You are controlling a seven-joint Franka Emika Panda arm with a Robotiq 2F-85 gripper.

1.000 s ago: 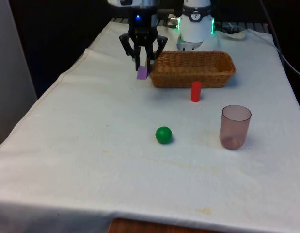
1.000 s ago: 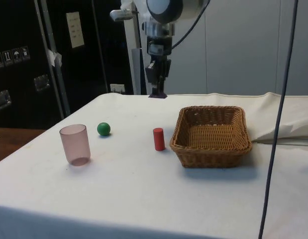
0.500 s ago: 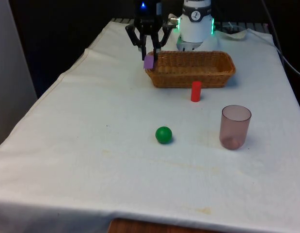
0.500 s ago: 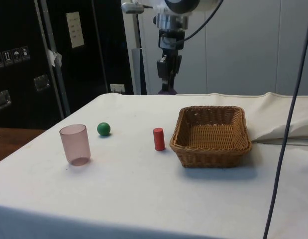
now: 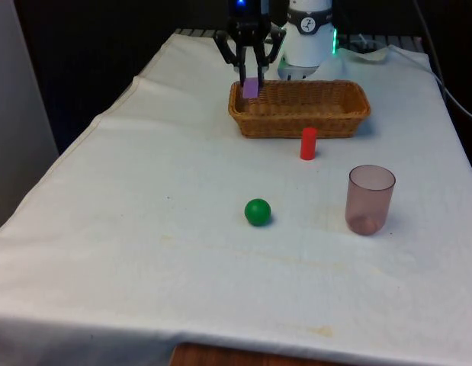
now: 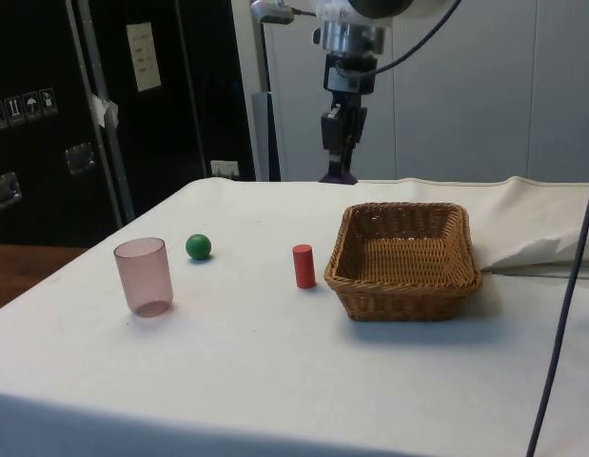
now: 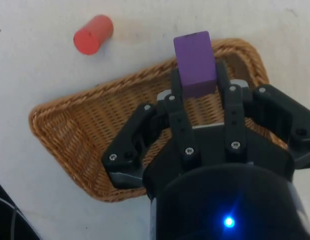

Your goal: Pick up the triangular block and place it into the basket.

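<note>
My gripper hangs in the air, shut on a purple triangular block. In the front view the block sits over the left end of the wicker basket. From the side, the gripper and the block hang behind the basket's far rim. In the wrist view the purple block is clamped between the fingers, with the basket's woven floor and rim below it.
A red cylinder stands just in front of the basket. A green ball lies mid-table. A translucent pink cup stands upright at the front view's right. The basket holds nothing.
The gripper has carried the purple block up and towards the front view's right, from beside the basket's left end to above its left part.
</note>
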